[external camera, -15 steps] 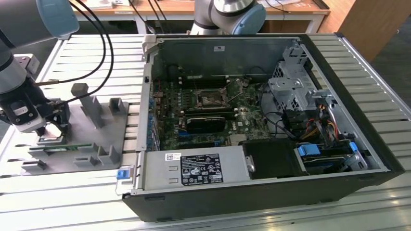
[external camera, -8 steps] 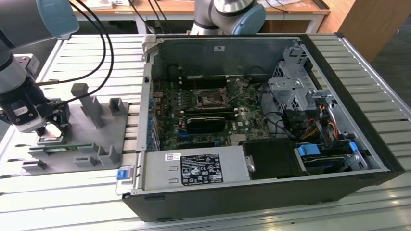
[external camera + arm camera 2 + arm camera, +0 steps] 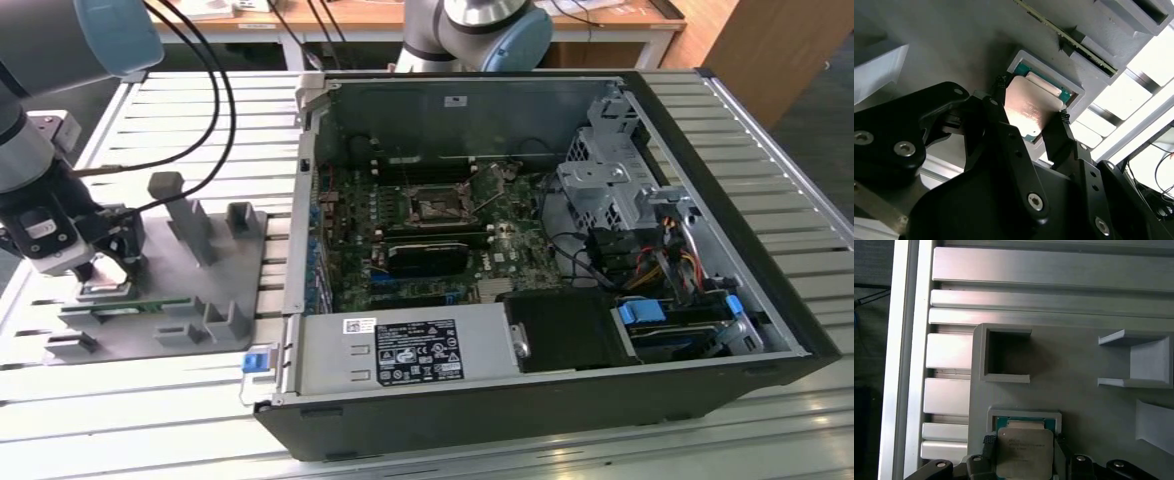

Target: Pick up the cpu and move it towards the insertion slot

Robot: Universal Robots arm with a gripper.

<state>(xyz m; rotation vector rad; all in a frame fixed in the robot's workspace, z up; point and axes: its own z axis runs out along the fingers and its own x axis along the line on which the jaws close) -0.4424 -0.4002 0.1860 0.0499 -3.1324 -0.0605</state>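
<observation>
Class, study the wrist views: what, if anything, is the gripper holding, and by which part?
The gripper appears to pinch the chip by two opposite edges; the chip sits at its grey recess in the fixture.

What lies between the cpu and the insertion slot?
In the exterior view: the fixture's upright posts, a strip of slatted table, then the computer case's wall.

Grey arm (image 3: 38,165) w/ blue joint caps (image 3: 118,35), black claw (image 3: 1032,100), silver screws (image 3: 1035,201).

The cpu (image 3: 1031,107) has a shiny metal top; the fixture (image 3: 1089,405) is matt grey plastic.
</observation>
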